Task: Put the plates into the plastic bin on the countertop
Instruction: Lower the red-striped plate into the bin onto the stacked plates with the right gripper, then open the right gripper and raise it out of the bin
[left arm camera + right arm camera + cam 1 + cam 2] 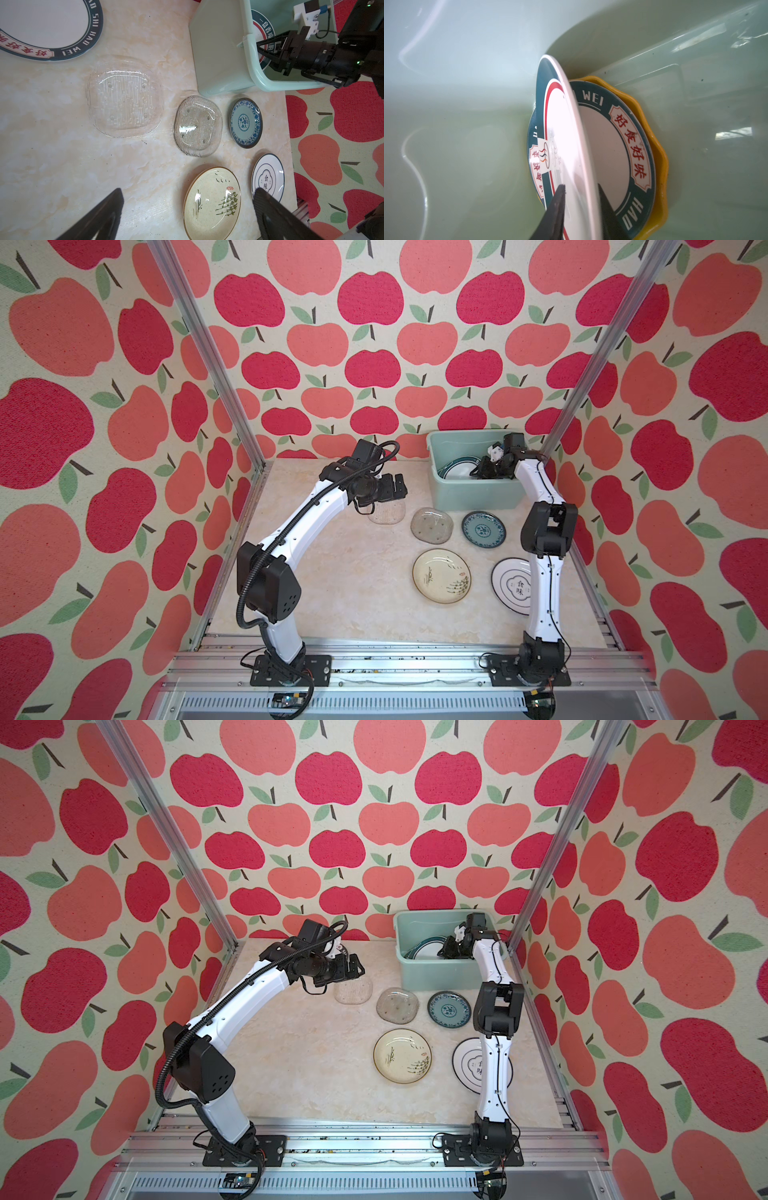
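Right wrist view: right gripper astride tilted white plate inside bin (clamped or not, cannot tell).
Left gripper: wide open, empty.
Countertop: beige marble.
Walls: apple-patterned.

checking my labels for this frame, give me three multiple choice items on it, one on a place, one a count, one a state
1. Where is the right tool?
A. over the cream plate
B. inside the plastic bin
C. on the front rails

2. How many clear glass plates lie on the countertop?
A. one
B. four
C. two

3. How does the left tool stand?
A. open, holding nothing
B. shut on a glass plate
C. shut on the teal plate

Answers:
1 B, both top views show it down between the bin's mint walls.
2 C, the larger glass plate and the smaller glass plate lie side by side in the left wrist view.
3 A, its fingers stand wide apart above the countertop with nothing between them.
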Available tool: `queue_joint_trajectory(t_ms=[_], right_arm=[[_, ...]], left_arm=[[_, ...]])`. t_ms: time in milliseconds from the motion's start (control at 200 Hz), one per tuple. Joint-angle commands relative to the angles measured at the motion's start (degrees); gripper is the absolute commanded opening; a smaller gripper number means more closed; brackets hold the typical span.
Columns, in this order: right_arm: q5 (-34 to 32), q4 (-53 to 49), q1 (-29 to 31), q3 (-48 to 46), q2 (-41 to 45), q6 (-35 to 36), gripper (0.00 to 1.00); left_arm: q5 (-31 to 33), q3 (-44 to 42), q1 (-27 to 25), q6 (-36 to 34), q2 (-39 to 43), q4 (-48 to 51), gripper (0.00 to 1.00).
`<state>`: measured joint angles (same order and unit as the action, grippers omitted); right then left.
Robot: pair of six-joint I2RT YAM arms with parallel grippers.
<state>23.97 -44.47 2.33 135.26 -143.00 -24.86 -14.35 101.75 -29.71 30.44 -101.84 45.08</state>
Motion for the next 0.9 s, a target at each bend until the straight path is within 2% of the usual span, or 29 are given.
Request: queue_joint_trajectory(t_ms=[0,240,505,895], right_arm=[[-2.9,-0.1,0.76,1.9,-1.26,0.12,0.3],[-5.25,-1.03,1.71,1.89,-2.53,1.6,0.41],[-9.17,-2.91,3.16,1.41,-3.94,5.78,0.47],[-15.79,-4.89,4.66,0.81,-3.28,12.33,0.7]], left_arm=[[-0.01,0.55,-0.25,-0.6,-0.16,1.15,1.0],[-0.04,0.01,-0.17,-0.55,-0.46,1.33,1.0],[-0.22,0.01,0.41,-0.29,-1.1,1.67,1.0],[0.18,1.96,1.49,-0.05,-2.74,2.95,1.0]])
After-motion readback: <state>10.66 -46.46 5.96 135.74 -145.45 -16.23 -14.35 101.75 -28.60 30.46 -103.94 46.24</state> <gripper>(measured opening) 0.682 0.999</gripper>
